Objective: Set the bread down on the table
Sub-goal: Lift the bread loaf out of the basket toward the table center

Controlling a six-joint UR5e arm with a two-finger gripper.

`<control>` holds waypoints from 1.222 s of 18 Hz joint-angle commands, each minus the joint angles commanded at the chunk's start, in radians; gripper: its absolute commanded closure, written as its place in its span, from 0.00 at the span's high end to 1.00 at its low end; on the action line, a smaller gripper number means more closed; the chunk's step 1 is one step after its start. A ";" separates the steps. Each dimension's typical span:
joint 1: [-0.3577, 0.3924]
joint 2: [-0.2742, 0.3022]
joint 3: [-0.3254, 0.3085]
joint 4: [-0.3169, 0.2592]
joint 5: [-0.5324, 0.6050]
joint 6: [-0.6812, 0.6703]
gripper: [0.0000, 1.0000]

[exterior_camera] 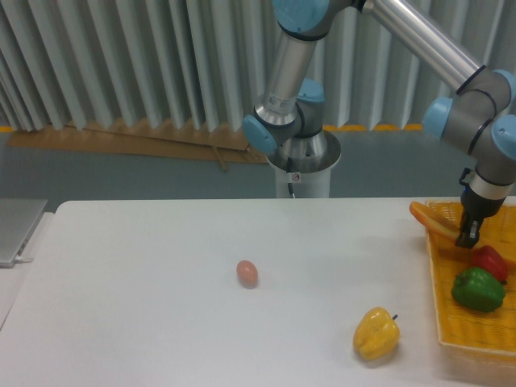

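So the gripper (468, 235) was down at the far left corner of the yellow basket (472, 334), right on the bread (430, 222) — couldn't tell if the fingers were actually clamped on it. The loaf poked out over the basket's corner onto the table (145, 306). Green pepper (478, 289) and red pepper (493, 261) sat inside; yellow pepper (376, 334) near the table's front edge, egg (247, 272) mid-table.

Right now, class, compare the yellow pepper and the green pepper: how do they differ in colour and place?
The yellow pepper is yellow; the green pepper is green. The yellow pepper sits on the bare white table, while the green pepper lies inside the yellow basket, beside a red pepper. Both are bell peppers, and the pincer touches neither.
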 joint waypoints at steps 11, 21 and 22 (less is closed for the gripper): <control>-0.037 0.044 0.018 -0.067 0.014 -0.121 0.29; -0.150 0.140 0.043 -0.222 0.006 -0.377 0.29; -0.164 0.149 0.043 -0.233 0.003 -0.408 0.29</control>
